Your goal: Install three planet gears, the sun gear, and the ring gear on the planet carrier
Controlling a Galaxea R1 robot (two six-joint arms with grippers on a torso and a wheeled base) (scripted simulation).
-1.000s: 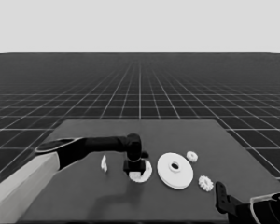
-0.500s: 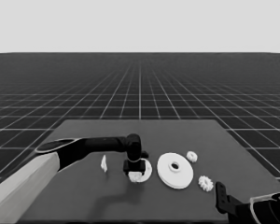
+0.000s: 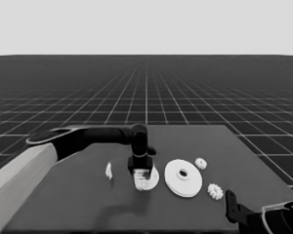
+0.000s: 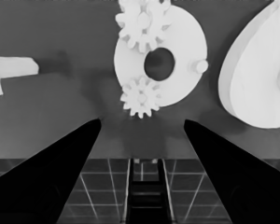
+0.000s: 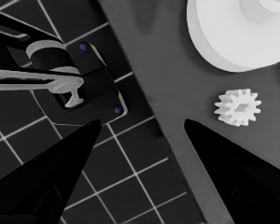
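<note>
My left gripper (image 3: 140, 171) hangs over the smaller round part (image 3: 149, 184) near the table's middle, and its arm comes in from the left. In the left wrist view this gripper (image 4: 142, 121) is open, with nothing between its fingers. The smaller round part (image 4: 177, 42) lies just beyond the fingertips. It carries one gear (image 4: 140, 97) on its near rim and another (image 4: 141, 25) on its far side. A bare peg (image 4: 200, 66) stands beside the hole. The larger round part (image 3: 183, 178) lies to its right. Two loose gears (image 3: 200, 163) (image 3: 215, 191) lie farther right.
A thin white piece (image 3: 108, 170) stands left of the smaller round part. My right gripper (image 3: 233, 207) waits open at the table's near right corner. Its wrist view shows the near loose gear (image 5: 238, 107), the larger round part (image 5: 224, 37), and dark machinery (image 5: 79, 88) past the table's edge.
The left gripper has risen, still over the smaller round part. The right arm has not moved.
</note>
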